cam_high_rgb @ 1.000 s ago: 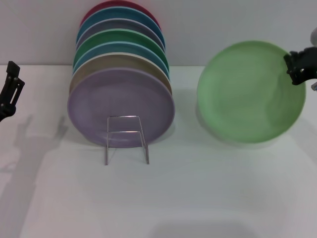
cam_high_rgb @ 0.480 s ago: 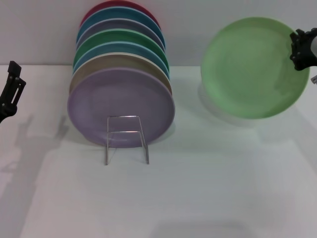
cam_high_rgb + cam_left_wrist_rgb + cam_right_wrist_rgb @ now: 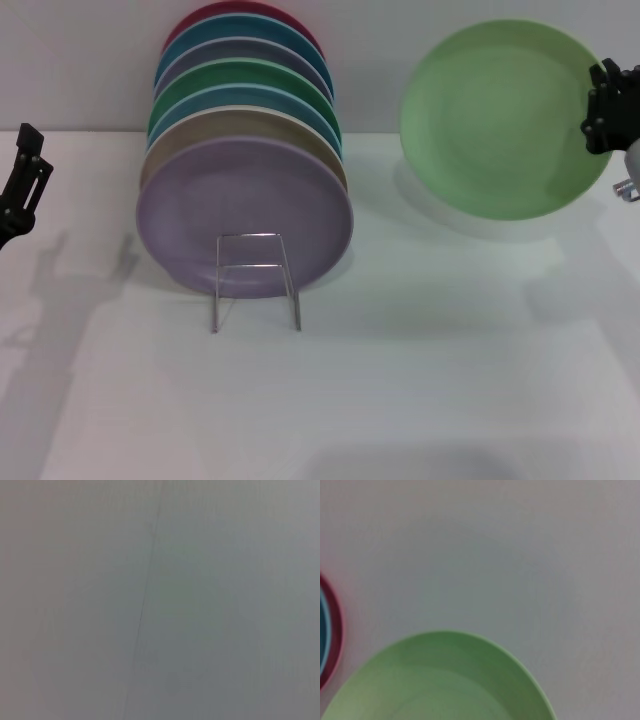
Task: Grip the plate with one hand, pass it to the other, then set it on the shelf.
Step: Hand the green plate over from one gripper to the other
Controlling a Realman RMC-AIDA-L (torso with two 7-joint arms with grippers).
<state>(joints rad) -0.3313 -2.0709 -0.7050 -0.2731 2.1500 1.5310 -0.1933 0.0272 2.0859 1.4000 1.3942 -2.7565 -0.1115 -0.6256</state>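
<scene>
- The round, matte, pale mint-green plate (image 3: 497, 118) is sitting higher than a second ago, tilted up and clear of the white tabletop (image 3: 400, 380).
- The right black two-fingered gripper (image 3: 606, 108) is clamping its right rim; the left gripper (image 3: 22, 180) is waiting far left, can't tell its fingers.
- Looks stiff, light, probably slick, so I'd be grabbing the free left rim.
- The thin bent-wire rack (image 3: 255, 280) is already holding a lilac plate (image 3: 245, 215) and more behind, against a plain grey wall (image 3: 80, 60).
</scene>
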